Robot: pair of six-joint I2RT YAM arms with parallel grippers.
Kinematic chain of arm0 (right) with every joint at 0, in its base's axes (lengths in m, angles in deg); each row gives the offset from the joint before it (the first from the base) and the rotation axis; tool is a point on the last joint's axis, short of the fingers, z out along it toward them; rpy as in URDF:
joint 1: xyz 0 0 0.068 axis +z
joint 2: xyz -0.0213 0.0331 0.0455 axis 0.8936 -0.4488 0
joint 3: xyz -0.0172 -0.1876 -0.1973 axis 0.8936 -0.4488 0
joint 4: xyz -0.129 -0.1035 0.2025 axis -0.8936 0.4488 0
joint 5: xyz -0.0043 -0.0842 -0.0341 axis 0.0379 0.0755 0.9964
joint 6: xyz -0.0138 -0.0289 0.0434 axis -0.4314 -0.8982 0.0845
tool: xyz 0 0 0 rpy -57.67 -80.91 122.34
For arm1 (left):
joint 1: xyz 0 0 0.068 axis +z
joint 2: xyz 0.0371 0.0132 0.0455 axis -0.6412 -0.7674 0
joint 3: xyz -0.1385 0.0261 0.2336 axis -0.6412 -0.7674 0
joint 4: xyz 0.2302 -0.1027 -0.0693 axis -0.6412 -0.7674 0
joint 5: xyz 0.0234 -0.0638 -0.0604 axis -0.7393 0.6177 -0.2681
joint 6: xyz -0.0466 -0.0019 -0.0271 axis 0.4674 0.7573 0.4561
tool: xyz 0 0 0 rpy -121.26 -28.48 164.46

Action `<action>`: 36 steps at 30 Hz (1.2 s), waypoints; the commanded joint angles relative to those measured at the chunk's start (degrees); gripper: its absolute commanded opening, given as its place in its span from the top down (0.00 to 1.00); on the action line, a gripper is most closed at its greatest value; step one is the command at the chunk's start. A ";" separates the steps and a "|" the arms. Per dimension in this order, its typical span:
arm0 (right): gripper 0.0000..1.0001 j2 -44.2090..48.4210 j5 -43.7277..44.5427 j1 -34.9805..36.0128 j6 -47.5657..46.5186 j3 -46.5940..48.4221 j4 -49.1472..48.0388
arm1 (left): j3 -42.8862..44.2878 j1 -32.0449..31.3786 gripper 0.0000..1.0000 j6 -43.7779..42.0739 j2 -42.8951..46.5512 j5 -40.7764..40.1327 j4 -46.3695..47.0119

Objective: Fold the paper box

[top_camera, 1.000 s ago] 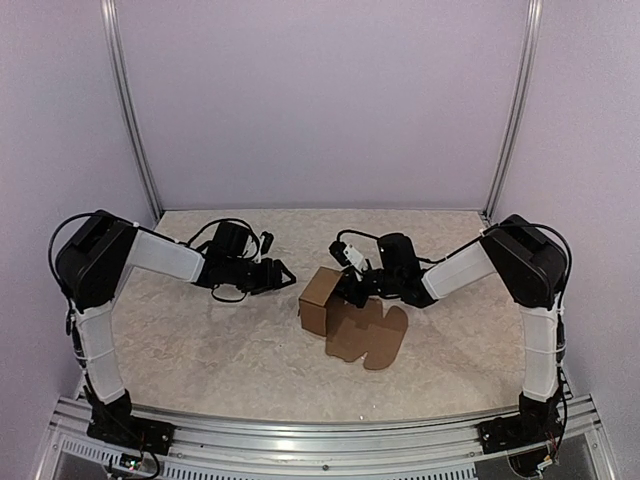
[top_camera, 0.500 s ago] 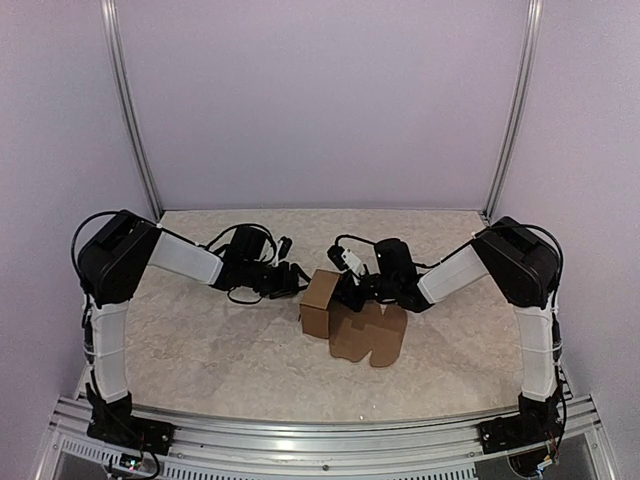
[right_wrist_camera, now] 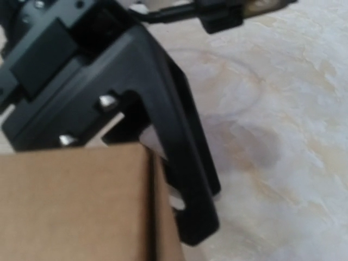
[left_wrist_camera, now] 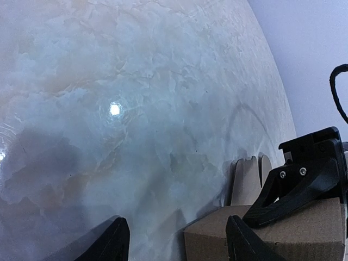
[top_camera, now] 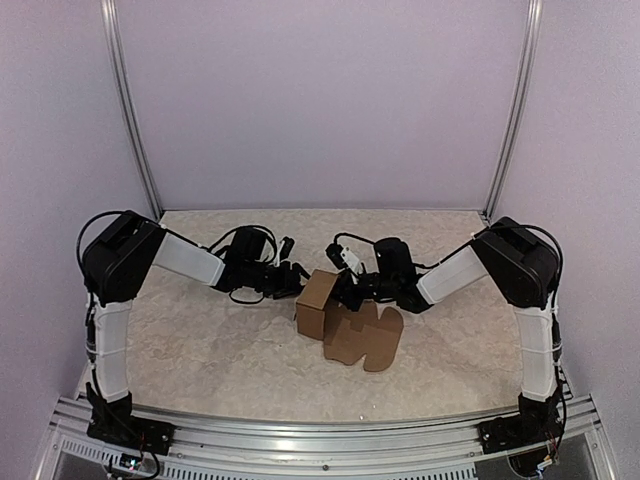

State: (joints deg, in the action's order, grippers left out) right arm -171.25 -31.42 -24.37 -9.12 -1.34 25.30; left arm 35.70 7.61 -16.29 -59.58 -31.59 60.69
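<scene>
Lilac walls (top_camera: 320,100) behind, marbled table (top_camera: 200,345) under both pincers. We see both arms reaching inward and low, left arm (top_camera: 180,260) and right arm (top_camera: 460,270), wrists meeting near mid-table.

The paper box (top_camera: 318,302) sits between the two pincers. It's a part-raised brown carton with its standing walls right at the left pincer's tips. Its unfolded flaps (top_camera: 368,338) lie flat on the table on the near side of the right pincer, toward the arm bases.

Left pincer (top_camera: 297,283): jaws apart, nothing clamped. In its wrist view we see both fingertips (left_wrist_camera: 115,242) spread wide, with the box's near corner poking in beside the right-hand tip. Touching or just clear, we can't say.

Right pincer (top_camera: 344,291): across the box from the left pincer, at the box's top edge. From the left wrist view we see one of its black fingers (left_wrist_camera: 293,190) laid over the top edge of the raised wall. The other finger is hidden, so we can't tell whether it's clamped on the wall or only resting there. Its own wrist view is blurred: cardboard close up, and the left pincer's black finger just past the box's vertical edge.

Two rounded tabs (left_wrist_camera: 250,179) show past the box, just left of that right-pincer finger.
</scene>
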 commanded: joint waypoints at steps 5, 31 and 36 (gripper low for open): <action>0.90 -2.54 -1.52 1.42 1.25 0.77 -2.24 | 0.75 0.80 0.42 4.64 -3.56 6.44 4.18; 1.00 9.16 10.90 1.56 -14.96 13.63 56.65 | -8.54 2.22 0.37 0.30 8.53 -4.18 -4.15; 1.00 7.50 17.11 1.94 -20.67 16.94 73.16 | -10.14 1.86 0.36 -1.02 10.20 -4.96 -5.68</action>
State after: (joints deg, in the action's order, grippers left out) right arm -162.90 -20.23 -23.30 -23.55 14.39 77.96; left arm 27.33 9.88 -15.21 -52.00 -34.85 58.00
